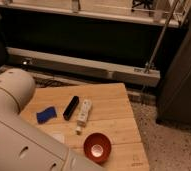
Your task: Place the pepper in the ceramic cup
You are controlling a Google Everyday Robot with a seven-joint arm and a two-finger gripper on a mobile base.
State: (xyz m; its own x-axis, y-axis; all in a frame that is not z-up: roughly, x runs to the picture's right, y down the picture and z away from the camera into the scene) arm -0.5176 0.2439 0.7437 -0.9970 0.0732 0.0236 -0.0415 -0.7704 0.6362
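Observation:
The ceramic cup [57, 137] shows as a small pale round shape on the wooden table [114, 107], partly hidden behind my white arm [19, 125]. I cannot make out the pepper; it is hidden or out of view. My gripper is not in view. Only the arm's large white links fill the lower left of the camera view.
A red bowl [97, 147] with a pale spot inside stands near the table's front edge. A blue block [46, 115], a black bar [71, 107] and a white oblong object [83, 112] lie mid-table. A dark cabinet [181, 75] stands to the right, and a rail with a metal pole [159, 37] stands behind.

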